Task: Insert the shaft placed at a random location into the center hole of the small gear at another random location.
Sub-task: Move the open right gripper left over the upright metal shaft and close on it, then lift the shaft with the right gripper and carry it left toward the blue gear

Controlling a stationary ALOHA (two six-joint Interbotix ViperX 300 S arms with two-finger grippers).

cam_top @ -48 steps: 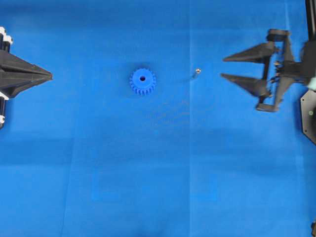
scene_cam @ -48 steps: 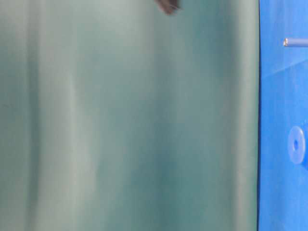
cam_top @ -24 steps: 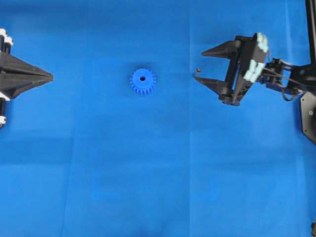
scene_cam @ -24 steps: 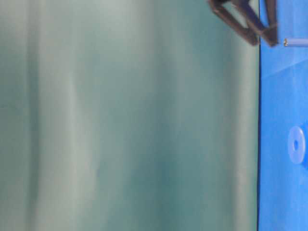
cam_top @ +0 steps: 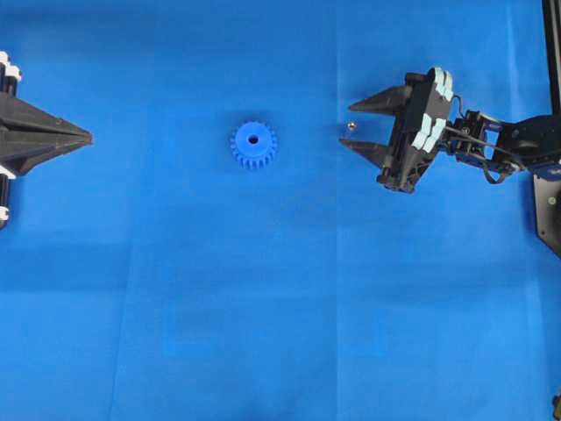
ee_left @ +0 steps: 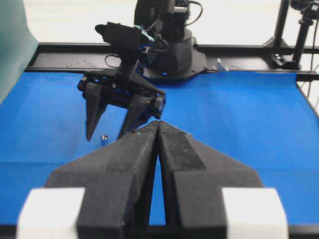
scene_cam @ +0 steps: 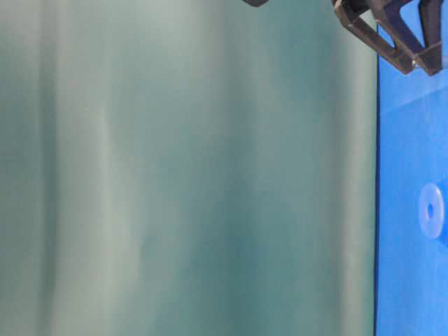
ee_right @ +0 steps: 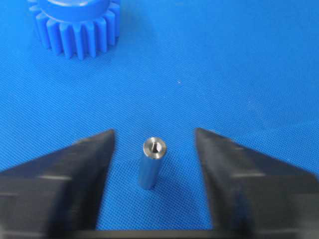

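Right wrist view puts the right gripper (ee_right: pixel 154 164) astride the shaft (ee_right: pixel 151 162): its jaws stand apart, one on each side of the pin, with a clear gap of blue cloth between each finger and the metal, so nothing is held. The shaft stands upright on the table (ee_right: pixel 239 59), its hollowed top end facing up. Well beyond it, at the upper left edge, the small gear (ee_right: pixel 75 25) lies flat, only its teeth and part of the hub showing.

Judging by this, the task is at its first step: the grasp is lined up but not closed, and the lift, the carry to the gear and the insertion are all left to do.

From overhead, the shaft is a mere shiny dot, yet this view alone gives the whole layout: the center hole (cam_top: pixel 253 139) facing up, empty, and the left gripper (cam_top: pixel 88 136) far off at the left edge, pinched together and idle. At table level, only the right fingers and the gear's side appear; the shaft I cannot make out.
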